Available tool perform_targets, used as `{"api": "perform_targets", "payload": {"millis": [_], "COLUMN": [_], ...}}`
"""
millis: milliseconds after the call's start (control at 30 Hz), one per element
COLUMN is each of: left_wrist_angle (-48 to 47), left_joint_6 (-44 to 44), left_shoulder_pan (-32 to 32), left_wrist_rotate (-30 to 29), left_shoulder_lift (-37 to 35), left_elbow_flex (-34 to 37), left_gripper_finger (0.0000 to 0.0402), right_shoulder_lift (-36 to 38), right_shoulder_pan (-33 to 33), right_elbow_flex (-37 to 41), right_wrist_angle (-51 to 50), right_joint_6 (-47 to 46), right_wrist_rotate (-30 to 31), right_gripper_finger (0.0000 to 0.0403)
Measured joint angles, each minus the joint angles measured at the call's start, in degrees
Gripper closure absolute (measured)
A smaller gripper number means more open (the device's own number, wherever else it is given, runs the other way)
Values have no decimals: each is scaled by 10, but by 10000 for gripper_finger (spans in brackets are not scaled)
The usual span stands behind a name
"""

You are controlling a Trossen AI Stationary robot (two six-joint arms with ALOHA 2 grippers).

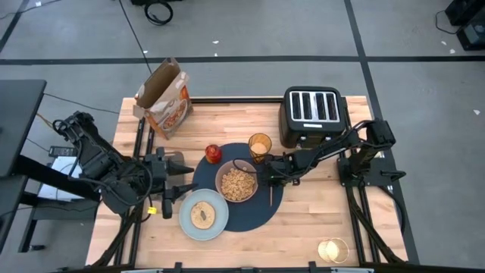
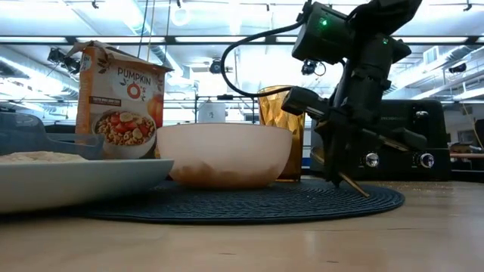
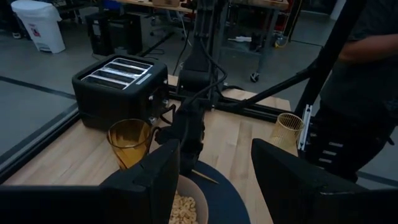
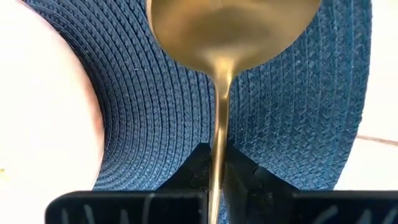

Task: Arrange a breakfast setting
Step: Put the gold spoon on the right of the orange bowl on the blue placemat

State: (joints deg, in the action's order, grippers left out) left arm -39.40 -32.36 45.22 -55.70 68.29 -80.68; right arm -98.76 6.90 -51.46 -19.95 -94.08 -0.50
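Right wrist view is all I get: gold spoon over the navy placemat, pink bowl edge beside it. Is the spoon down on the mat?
Observer: Low view: the gold spoon is tilted in the right gripper, its lower end at the navy placemat. I can't confirm contact.
Operator: Anything in the bowl?
Observer: High view: the pink bowl holds cereal.
Operator: Left arm?
Observer: The left gripper waits with open jaws just off the placemat's left edge, beside the plate with the bagel.
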Motion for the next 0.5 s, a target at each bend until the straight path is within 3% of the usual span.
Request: {"api": "perform_targets", "payload": {"millis": [233,500], "left_wrist_angle": [0,0], "left_joint_6": [0,0], "left_shoulder_pan": [0,-7], "left_wrist_rotate": [0,0], "left_shoulder_lift": [0,0], "left_elbow_flex": [0,0], "left_gripper_finger": [196,196], "right_shoulder_lift": [8,4], "right_shoulder_pan": [0,-15], "right_elbow_flex": [0,0], "right_wrist_angle": [-11,-8], "right_joint_6": [-5,24], "right_wrist_rotate": [-40,-34], "right_gripper_finger": [381,371]}}
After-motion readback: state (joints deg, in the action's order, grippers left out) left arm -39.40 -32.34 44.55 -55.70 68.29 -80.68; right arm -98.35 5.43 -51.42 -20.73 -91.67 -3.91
